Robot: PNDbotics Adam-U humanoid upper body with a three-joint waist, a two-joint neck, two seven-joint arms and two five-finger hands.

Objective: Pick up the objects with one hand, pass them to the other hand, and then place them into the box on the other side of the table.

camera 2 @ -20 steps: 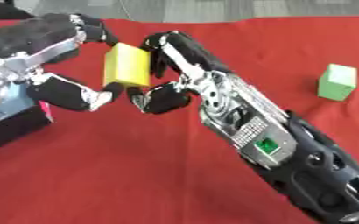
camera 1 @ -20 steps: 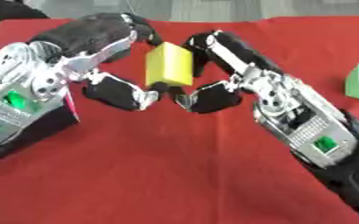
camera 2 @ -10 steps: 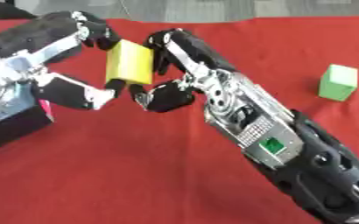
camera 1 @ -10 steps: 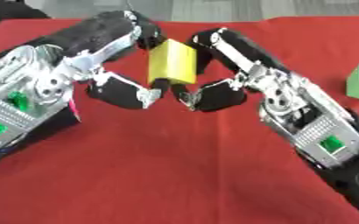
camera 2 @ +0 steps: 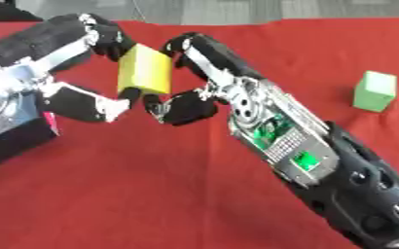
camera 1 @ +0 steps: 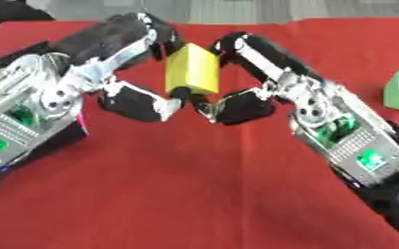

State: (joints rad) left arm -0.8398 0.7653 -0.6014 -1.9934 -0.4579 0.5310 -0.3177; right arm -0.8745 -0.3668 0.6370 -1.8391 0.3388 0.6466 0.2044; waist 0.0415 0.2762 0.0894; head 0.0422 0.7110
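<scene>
A yellow block (camera 1: 192, 71) hangs above the red cloth between my two hands. My left hand (camera 1: 131, 99) reaches in from the left, its fingers (camera 1: 159, 40) curled on the block's upper left edge and its thumb tip under the lower edge. My right hand (camera 1: 252, 99) comes from the right, with fingers (camera 2: 189, 47) on the upper right corner and its thumb just below the block. Both hands appear to pinch it. A green block (camera 2: 375, 90) stands alone on the cloth at the right.
A dark box-like thing with a pink edge (camera 2: 14, 140) lies under my left forearm at the left edge. The red cloth (camera 1: 194, 194) covers the table; its near and middle parts are bare. Grey floor shows beyond the far edge.
My left hand's fingers and thumb have closed in on the yellow block, which has stayed almost in place between the two hands. The green block has not moved.
</scene>
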